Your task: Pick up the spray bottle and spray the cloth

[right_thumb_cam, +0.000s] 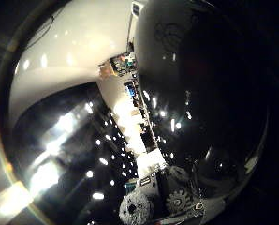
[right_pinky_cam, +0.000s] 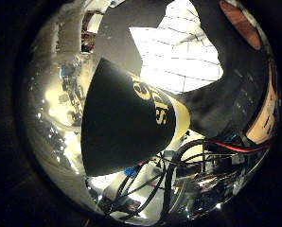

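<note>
Spray bottle [right_pinky_cam: 122,123] close against palm, hand [right_thumb_cam: 177,199] geared

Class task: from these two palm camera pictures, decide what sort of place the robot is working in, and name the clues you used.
Probably an indoor lab or workshop, though little of it shows. Clues: a pale sheet with crossing lines, cluttered equipment benches in the distance, and a dark glossy bottle close to the palm. The sheet may be the cloth.

A dark glossy surface [right_thumb_cam: 74,154] spreads out in front of the hand [right_thumb_cam: 177,201], on its thumb side, and many small bright lights reflect in it. Just beside it a smooth white surface [right_thumb_cam: 69,51] begins. Which of them is the table, I cannot tell. Facing the other side of the palm is a pale sheet [right_pinky_cam: 179,52] with crossing lines; what it lies on is not clear.
</note>
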Controlling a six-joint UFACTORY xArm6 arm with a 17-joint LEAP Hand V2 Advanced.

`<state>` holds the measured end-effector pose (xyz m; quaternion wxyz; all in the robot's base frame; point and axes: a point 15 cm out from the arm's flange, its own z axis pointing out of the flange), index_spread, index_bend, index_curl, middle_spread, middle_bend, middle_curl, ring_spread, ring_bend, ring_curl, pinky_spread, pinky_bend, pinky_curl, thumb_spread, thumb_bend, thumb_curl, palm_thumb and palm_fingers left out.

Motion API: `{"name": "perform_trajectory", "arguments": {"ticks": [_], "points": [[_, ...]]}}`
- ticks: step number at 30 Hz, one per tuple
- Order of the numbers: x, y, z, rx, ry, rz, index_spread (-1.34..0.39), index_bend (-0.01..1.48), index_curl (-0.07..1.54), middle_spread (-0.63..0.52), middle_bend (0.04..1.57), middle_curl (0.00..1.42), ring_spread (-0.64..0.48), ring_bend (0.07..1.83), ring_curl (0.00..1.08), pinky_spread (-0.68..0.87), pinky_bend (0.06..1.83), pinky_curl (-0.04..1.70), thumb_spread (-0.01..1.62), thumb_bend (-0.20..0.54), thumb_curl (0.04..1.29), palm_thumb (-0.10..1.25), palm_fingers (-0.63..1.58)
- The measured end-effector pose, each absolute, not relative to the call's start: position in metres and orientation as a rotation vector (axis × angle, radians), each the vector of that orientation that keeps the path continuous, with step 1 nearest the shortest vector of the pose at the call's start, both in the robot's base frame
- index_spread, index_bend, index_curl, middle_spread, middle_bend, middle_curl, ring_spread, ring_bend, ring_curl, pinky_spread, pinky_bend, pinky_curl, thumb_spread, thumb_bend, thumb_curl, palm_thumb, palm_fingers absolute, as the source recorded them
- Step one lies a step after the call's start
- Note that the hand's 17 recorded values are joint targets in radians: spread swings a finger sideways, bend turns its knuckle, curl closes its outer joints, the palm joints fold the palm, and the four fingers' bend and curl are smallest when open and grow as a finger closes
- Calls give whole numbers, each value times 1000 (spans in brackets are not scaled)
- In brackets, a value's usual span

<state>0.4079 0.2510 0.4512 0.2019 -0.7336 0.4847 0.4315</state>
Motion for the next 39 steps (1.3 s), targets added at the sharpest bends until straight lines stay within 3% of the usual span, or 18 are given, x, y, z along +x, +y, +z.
{"name": "perform_trajectory", "arguments": {"ticks": [12, 39], "points": [[440, 296, 477, -2011, 1143, 921, -245, 1136, 864, -179, 1312, 886, -246, 1351, 887, -183, 1041, 1480, 1365, -8, 448, 999, 1090], [484, 406, 437, -1703, 898, 979, -243, 1143, 857, -179, 1318, 881, -256, 1334, 910, -161, 1045, 1494, 1357, -7, 472, 987, 1087]]}}
